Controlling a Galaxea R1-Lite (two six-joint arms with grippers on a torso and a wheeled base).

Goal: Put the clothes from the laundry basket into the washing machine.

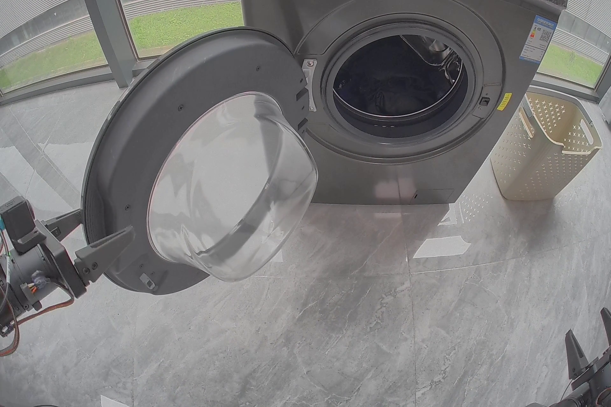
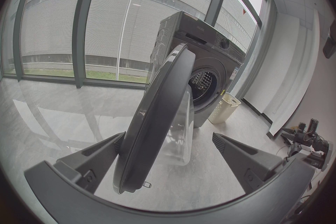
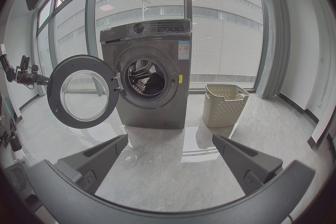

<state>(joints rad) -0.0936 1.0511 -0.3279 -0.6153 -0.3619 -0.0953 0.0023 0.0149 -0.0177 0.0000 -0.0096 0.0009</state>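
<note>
Left gripper (image 1: pixel 107 221) open, jaws straddling the rim of the door (image 1: pixel 133 135) at its 8 o'clock; contact unclear. Right gripper (image 1: pixel 589 335) open, low at 5 o'clock. Door swung wide, 9 o'clock of washing machine (image 1: pixel 382 179). Dark clothes (image 1: pixel 388 87) bunched inside it, no clear long axis. Laundry basket (image 1: pixel 541 163) upright, mouth up, 3 o'clock of machine.
</note>
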